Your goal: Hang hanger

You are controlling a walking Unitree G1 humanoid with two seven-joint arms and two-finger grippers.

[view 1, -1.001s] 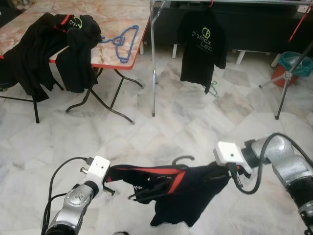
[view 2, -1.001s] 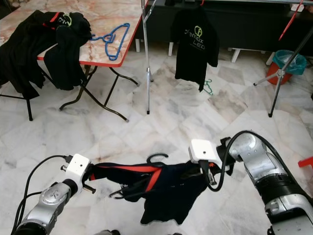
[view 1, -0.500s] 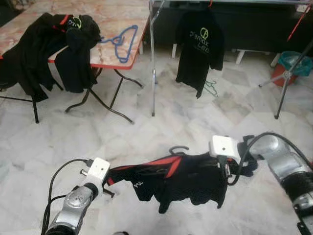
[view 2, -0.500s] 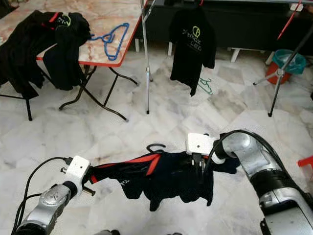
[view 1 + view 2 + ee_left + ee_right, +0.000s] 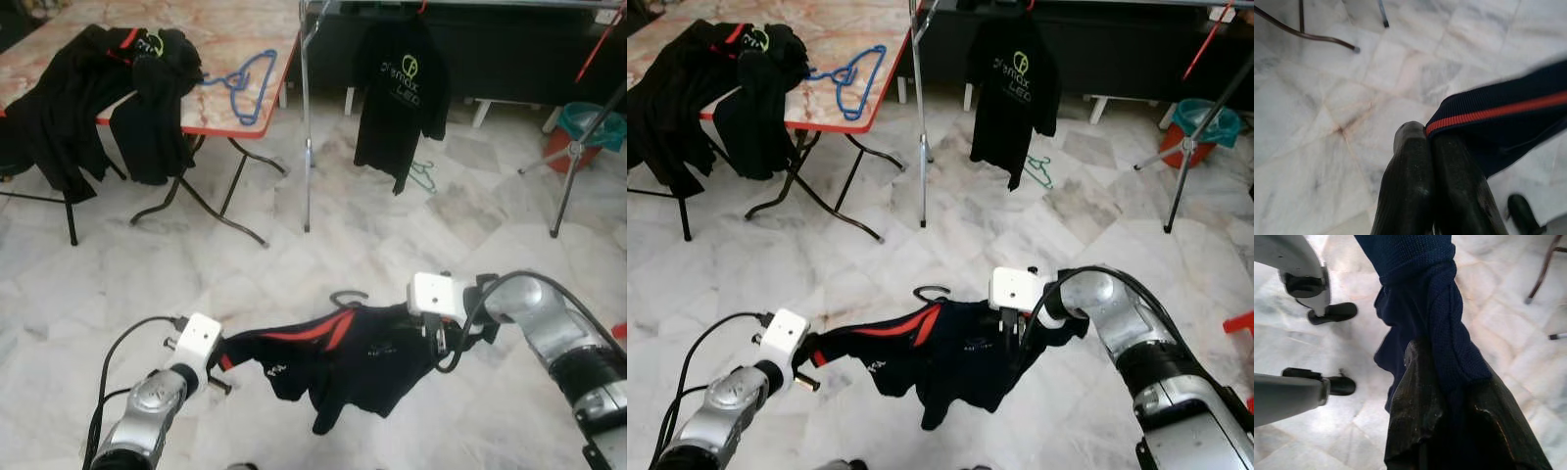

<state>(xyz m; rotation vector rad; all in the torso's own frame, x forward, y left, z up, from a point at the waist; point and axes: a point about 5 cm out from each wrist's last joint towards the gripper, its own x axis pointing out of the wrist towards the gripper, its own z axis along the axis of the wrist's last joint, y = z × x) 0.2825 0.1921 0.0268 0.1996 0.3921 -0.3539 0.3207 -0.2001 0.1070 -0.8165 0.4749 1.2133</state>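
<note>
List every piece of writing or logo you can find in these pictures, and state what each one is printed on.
Hanging black shirt: yellow-green round logo above two lines of lettering, too blurred to read.
Shirt pile on the table: yellow-green mark, unreadable.
Held dark shirt: small white print near the red stripe, too small to read.

Room in a home, set up for sorting laundry.
Pale marble-tile floor (image 5: pixel 245 264); folding desk (image 5: pixel 230 59) heaped with dark clothes (image 5: pixel 108 93) and a blue hanger (image 5: pixel 245 78); metal clothes rail (image 5: pixel 307 117) carrying a black T-shirt (image 5: pixel 402 93); red bucket with a teal liner (image 5: pixel 598 122) off to one side.
</note>
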